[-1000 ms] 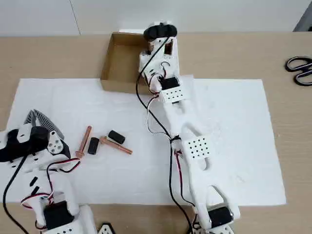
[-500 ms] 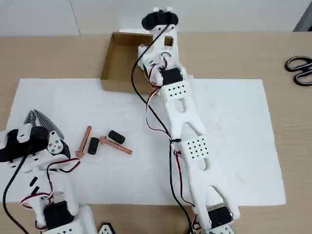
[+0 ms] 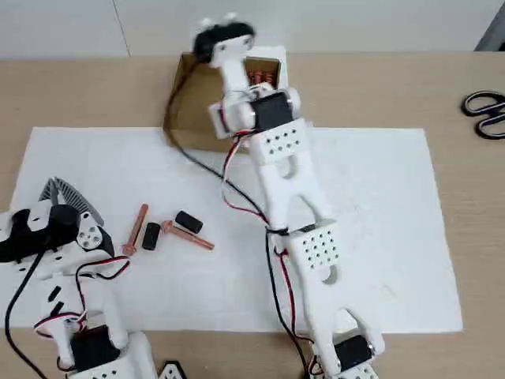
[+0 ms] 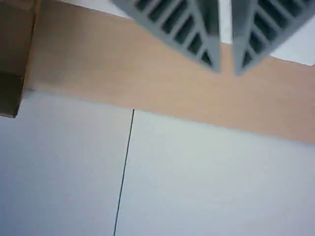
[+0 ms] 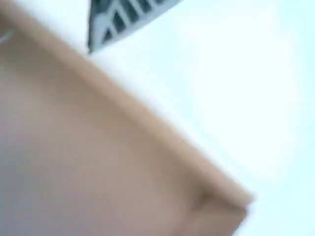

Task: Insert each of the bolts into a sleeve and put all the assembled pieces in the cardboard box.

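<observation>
My left gripper [image 4: 227,68], near left over white paper sheet [image 3: 379,197]: fingers [image 4: 192,34] narrow, nothing held. Right of it, loose on sheet: copper-coloured metal bolt [image 3: 136,228], short black cylindrical sleeve [image 3: 151,235], second copper bolt [image 3: 189,236], second black sleeve [image 3: 188,222], close together, none assembled. Far centre: my right gripper [image 5: 115,19] above brown cardboard box [image 3: 185,106]; its grip, cannot tell. Far right: black-handled scissors [image 3: 483,110] on tan wooden table [image 3: 79,87].

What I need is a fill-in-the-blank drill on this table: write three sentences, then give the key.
Loose on the sheet lie ____ bolts and as many sleeves. The sleeves are ____ in colour. The scissors lie on the table, to the ____ of the sheet in the high view.
Missing words: two; black; right.
</observation>
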